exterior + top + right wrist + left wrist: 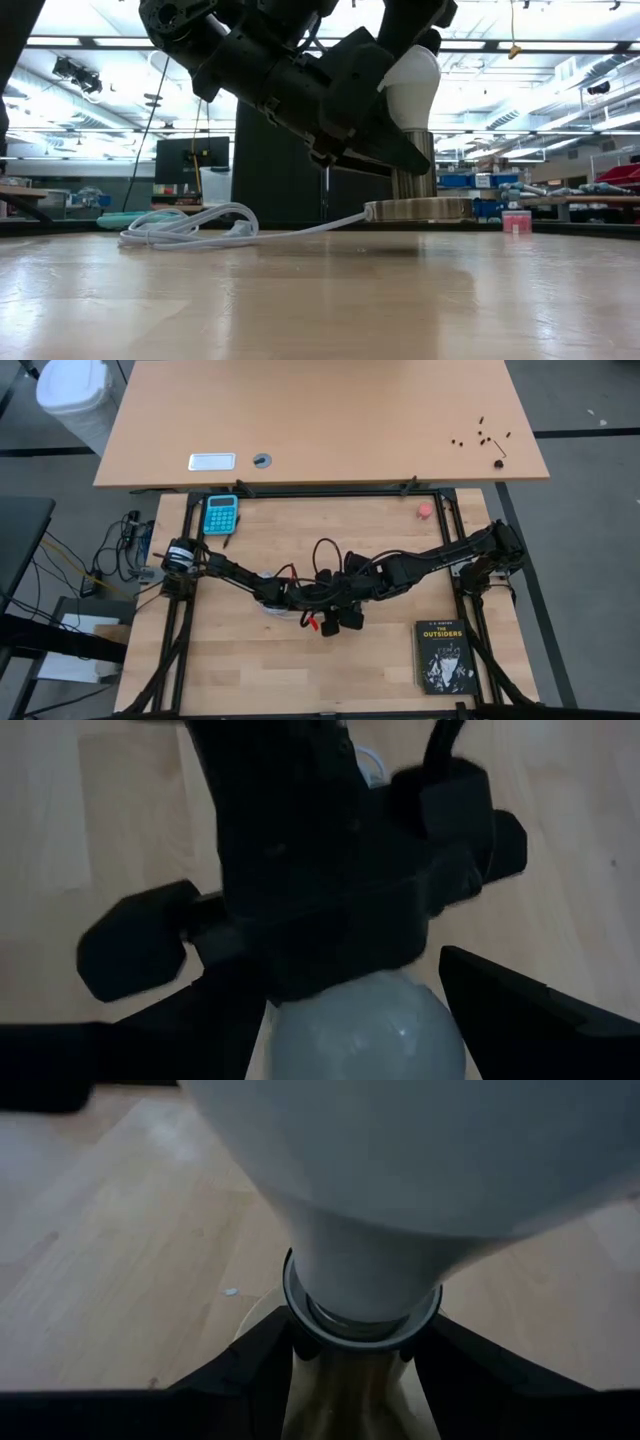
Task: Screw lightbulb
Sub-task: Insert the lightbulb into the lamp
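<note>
The white lightbulb [410, 85] stands upright in a silvery socket [416, 165]. The socket has a round disc base [420, 210], and a white cord [190, 228] trails from it over the table. My left gripper [360, 1370] comes in from the table's left and is shut on the socket just under the bulb. My right gripper [360, 1020] hangs above the bulb, pointing steeply down. Its fingers are wide apart on either side of the bulb's dome [360, 1035]. In the high view both arms meet at mid-table and hide the bulb. My left gripper pinches the socket's metal neck [355, 1400] between its two fingers [250, 1375], right below the collar where the bulb enters. The fingers come slanting down from the table's left. The socket stands upright with the bulb on top; whether its disc base rests on the table I cannot tell. My right gripper has its fingers [520, 995] beside the bulb's dome, and whether they touch the glass I cannot tell.
A black book [444, 655] lies at the near right. A teal calculator [221, 513] sits at the far left and a small pink-red round object [425, 510] at the far right. Black frame rails [470, 620] border the board. Bare wood lies near the front edge.
</note>
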Available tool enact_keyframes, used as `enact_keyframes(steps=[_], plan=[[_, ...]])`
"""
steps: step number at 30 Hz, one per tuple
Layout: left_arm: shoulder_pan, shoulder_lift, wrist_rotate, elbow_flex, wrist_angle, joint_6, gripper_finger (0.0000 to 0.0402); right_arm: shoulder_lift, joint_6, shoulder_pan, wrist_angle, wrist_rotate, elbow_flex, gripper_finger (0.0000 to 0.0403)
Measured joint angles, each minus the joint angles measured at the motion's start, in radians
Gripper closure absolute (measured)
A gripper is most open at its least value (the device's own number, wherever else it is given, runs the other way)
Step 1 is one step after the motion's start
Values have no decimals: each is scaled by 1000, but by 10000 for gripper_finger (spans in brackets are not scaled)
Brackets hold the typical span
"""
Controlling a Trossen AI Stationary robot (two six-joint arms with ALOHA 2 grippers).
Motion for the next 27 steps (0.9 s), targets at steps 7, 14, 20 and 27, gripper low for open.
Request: enact_keyframes(steps=[7,14,20,27], plan=[[0,0,1,0,-1,-2,208,-54,-5,3,13,15,0,102],[-2,1,9,-1,-8,2,208,-157,3,30,-14,130,2,102],[-1,1,7,-1,-7,2,208,-217,103,76,-175,222,2,105],[-1,1,5,-1,-2,2,208,-239,294,179,-227,333,-135,105]])
